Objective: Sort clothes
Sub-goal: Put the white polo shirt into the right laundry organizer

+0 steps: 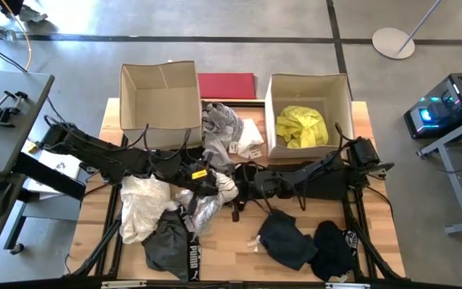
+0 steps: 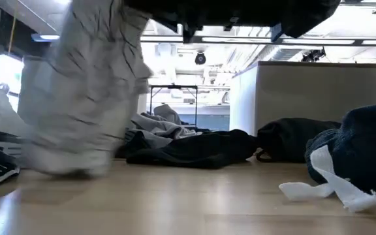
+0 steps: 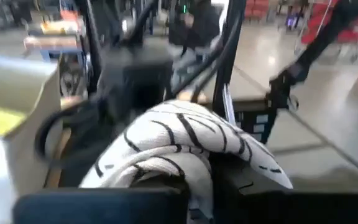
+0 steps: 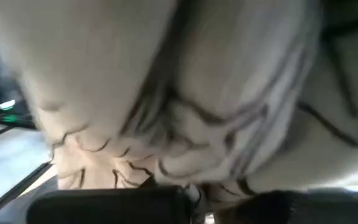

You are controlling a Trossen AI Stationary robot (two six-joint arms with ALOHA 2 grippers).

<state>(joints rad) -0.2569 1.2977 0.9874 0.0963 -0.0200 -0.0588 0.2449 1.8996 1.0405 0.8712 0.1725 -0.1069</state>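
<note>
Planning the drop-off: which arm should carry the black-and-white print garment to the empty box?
Left, likely. The print garment is bunched at the left pincer, and the empty box is on that arm's side. The right pincer is at the garment too.

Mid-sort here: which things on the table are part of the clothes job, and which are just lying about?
Job:
striped garment held between left gripper and right gripper
cream garment
PUMA garment
black garments
grey garment
yellow garment

Lying about:
left box
right box
red board
</note>
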